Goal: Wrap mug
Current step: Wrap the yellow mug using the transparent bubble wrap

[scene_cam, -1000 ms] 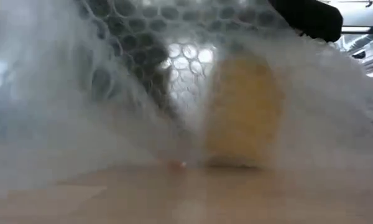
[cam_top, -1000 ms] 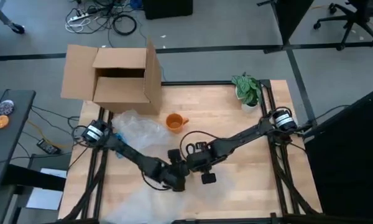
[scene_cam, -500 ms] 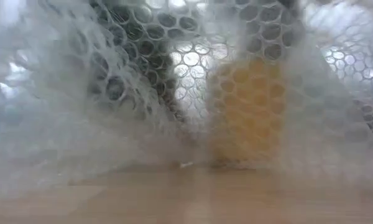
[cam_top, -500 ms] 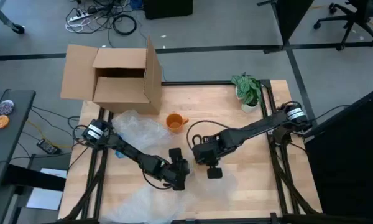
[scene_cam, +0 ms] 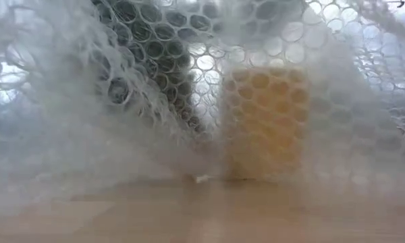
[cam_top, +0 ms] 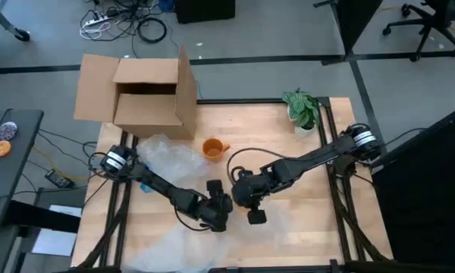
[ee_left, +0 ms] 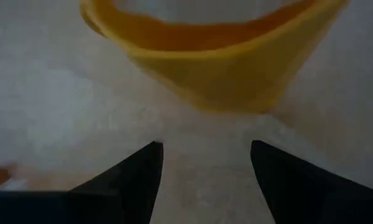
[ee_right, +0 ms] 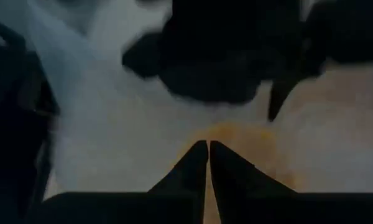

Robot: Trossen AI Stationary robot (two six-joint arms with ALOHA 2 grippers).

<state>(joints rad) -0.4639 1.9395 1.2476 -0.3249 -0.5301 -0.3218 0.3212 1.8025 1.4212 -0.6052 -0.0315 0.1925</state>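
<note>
Grey workshop floor, strewn with cables, surrounds one pale wooden table (cam_top: 288,136) on a black frame. Largest on it is a single open brown cardboard box (cam_top: 140,95) at the far left corner, flaps spread. Next comes clear bubble wrap: one crumpled sheet (cam_top: 171,159) lies on the left side just beside the box, and more of it spreads near the front edge, though whether that is a second sheet or the same one I cannot tell. In the low view, bubble wrap (scene_cam: 121,101) hangs across the whole picture.

Two dark arms meet at the table's middle front. The left gripper (cam_top: 220,208) points at a yellow-orange cup shape seen close in its wrist view, its fingers (ee_left: 137,177) spread apart with nothing between them. The right gripper (cam_top: 244,196) sits just beside it, fingers (ee_right: 193,165) pressed together; a film of wrap may be pinched there, but that is not clear.

One small green potted plant (cam_top: 302,110) stands at the far right corner.

One orange ceramic mug (cam_top: 212,148) stands upright near the table's middle, bare in the high view, apart from both grippers.

By my reading the wrapping is barely begun: the wrap is being handled, and the yellow-orange mug is already set on it and being folded in.
</note>
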